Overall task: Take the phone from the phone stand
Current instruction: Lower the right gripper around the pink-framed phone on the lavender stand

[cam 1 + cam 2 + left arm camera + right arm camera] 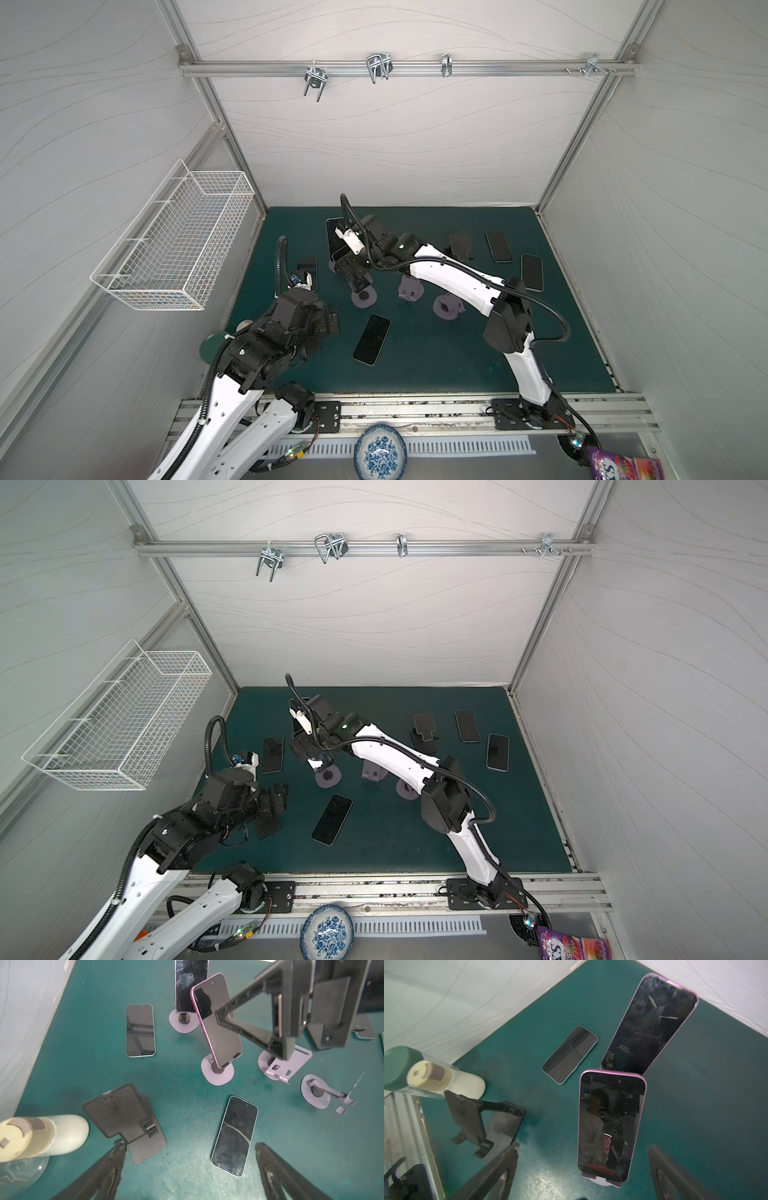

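Pink phone (610, 1126) leans on its purple stand (217, 1072) on the green mat (436, 365). The right gripper (583, 1148) gapes wide before it, not touching; the left gripper (190, 1145) hangs wide, empty.

Your left arm (216, 415) and right arm (451, 276) each have white shells between black joint housings. A black ribbed cable (559, 318) runs along each, and a small green light (402, 246) marks the right one.

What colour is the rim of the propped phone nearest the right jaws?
Pink-purple. The phone shows best in the right wrist view.
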